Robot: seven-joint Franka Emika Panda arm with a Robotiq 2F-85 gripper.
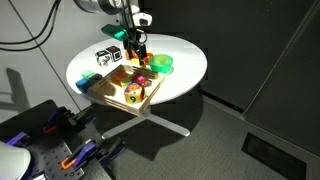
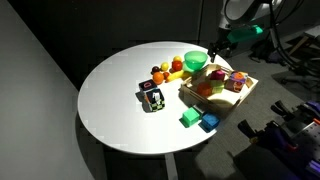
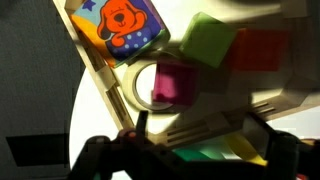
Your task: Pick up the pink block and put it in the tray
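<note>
The pink block [image 3: 175, 83] lies inside the light-wood tray [image 3: 100, 75], over a beige ring on its floor. It also shows in both exterior views [image 1: 141, 82] [image 2: 238, 78]. The tray [image 1: 108, 95] [image 2: 190, 97] sits on the round white table. My gripper [image 3: 200, 140] is open and empty, raised above the tray's side nearest the green bowl and apart from the pink block. It also shows in both exterior views [image 1: 138, 52] [image 2: 214, 52].
In the tray lie a yellow multicoloured cube [image 3: 125, 28] [image 1: 133, 95], a green block [image 3: 205, 40] and an orange-red block [image 3: 262, 50]. A green bowl [image 1: 160, 65] [image 2: 195, 60], toy fruits [image 2: 165, 72], a black-and-white cube [image 1: 107, 56] [image 2: 152, 98] and green and blue blocks [image 2: 198, 121] stand around the tray.
</note>
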